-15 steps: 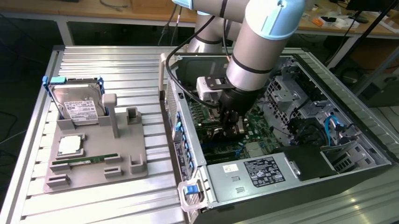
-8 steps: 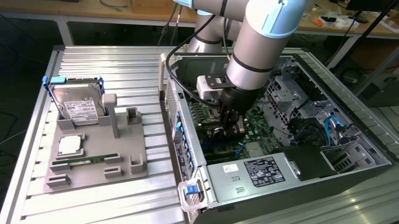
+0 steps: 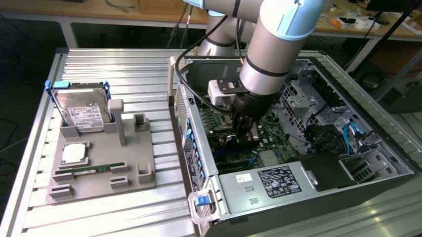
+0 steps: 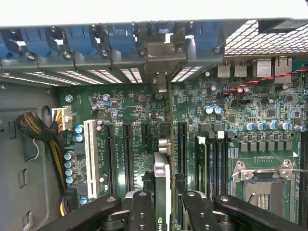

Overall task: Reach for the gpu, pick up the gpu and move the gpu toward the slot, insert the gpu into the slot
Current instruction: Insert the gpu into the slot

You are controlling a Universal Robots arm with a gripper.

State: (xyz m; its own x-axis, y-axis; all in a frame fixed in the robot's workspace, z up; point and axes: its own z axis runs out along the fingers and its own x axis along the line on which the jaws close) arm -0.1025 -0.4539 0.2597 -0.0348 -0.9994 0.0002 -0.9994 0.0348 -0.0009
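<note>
The gripper (image 4: pixel 162 204) is clamped on the gpu (image 4: pixel 162 180), its black fingers (image 4: pixel 142 211) pressing the card's two faces; the card stands edge-on and upright over the motherboard (image 4: pixel 125 120), its silver bracket reaching the case's rear wall; in the exterior view the arm reaches down into the open computer case (image 3: pixel 277 197); the slot itself I cannot pick out.

1. Ribbed, brushed-metal table (image 3: pixel 105 66), matt silver.
2. Grey matt plastic tray (image 3: pixel 99 170).
3. Hard drive (image 3: pixel 82 106): shiny metal, white paper label.
4. Green glossy motherboard (image 4: pixel 120 103).
5. Black matt gripper (image 4: pixel 163 211) fingers (image 4: pixel 142 211).
</note>
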